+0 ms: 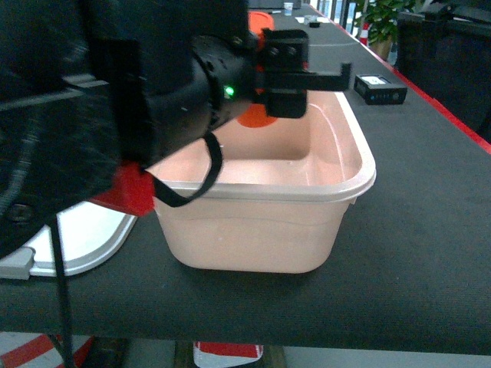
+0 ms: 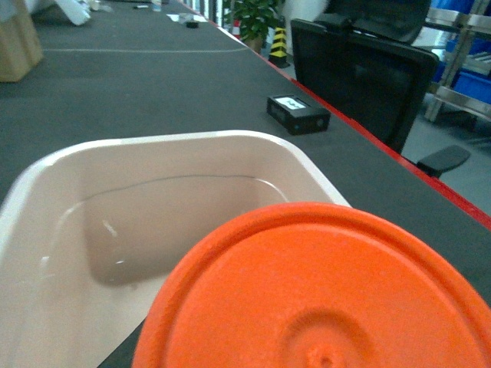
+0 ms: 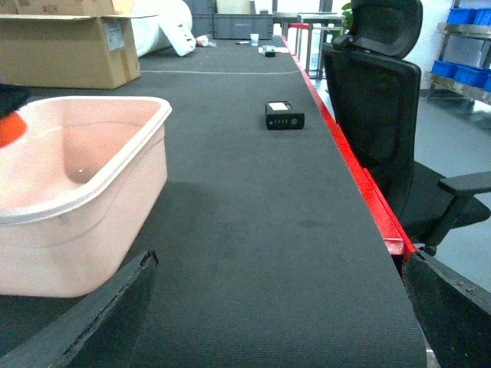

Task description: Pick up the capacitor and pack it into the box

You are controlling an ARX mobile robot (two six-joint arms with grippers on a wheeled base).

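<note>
The capacitor [image 1: 254,118] is orange and round; its ribbed end [image 2: 322,295] fills the bottom of the left wrist view. It hangs above the far middle part of the open pale pink box [image 1: 360,180]. My left gripper [image 1: 265,107] is opening around it, its fingers hidden behind the arm and the capacitor. Inside, the box [image 2: 153,142] shows only its bare floor. The box's white lid [image 1: 80,238] lies flat on the table to its left. My right gripper [image 3: 278,264] is open over bare black mat, right of the box [image 3: 92,184], and is out of the head view.
A small black device [image 1: 380,88] lies on the mat beyond the box, near the red table edge [image 3: 368,192]. A black office chair [image 3: 376,92] stands just past that edge. A brown cardboard carton [image 3: 69,50] sits far back left.
</note>
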